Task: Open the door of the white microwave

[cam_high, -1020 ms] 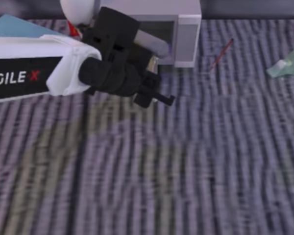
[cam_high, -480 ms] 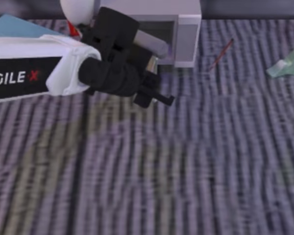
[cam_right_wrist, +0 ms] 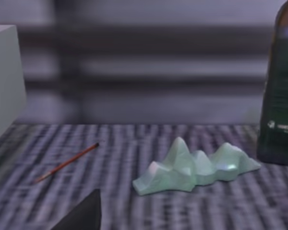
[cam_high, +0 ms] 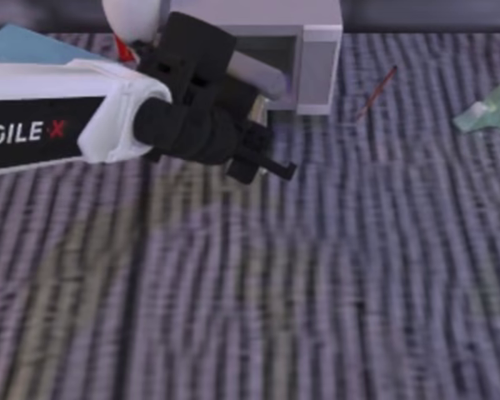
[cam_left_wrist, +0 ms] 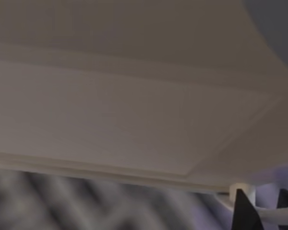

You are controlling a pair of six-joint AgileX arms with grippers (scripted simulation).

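Tabletop (cam_high: pixel 317 283) surface is covered in a grey striped textile and carries all items. Left arm (cam_high: pixel 58 117), white with a black lettered band, reaches in from the top view's left edge toward the far side.

White microwave (cam_high: pixel 317 50) stands at the far edge, left of centre in the top view. Its cavity is exposed; the door (cam_high: pixel 254 73) is swung outward from the front and is partly hidden under the black wrist. In the left wrist view the door panel (cam_left_wrist: pixel 134 124) fills most of the frame, with the slim white handle (cam_left_wrist: pixel 259 211) beside the dark fingertips (cam_left_wrist: pixel 244 213).

Left tool (cam_high: pixel 267 162) sits just in front of the microwave's opening, at the door's free edge. Whether its fingers grip the handle or merely flank it, I cannot tell.

Light-blue book (cam_high: pixel 29 43) lies at the far left, behind the arm. Pale green crumpled object (cam_high: pixel 487 108) rests near the right edge. Thin red pencil (cam_high: pixel 377 92) lies between the microwave and the green object.

Right tool (cam_right_wrist: pixel 84 215) shows only one dark fingertip in its own wrist view; opening state cannot be determined.
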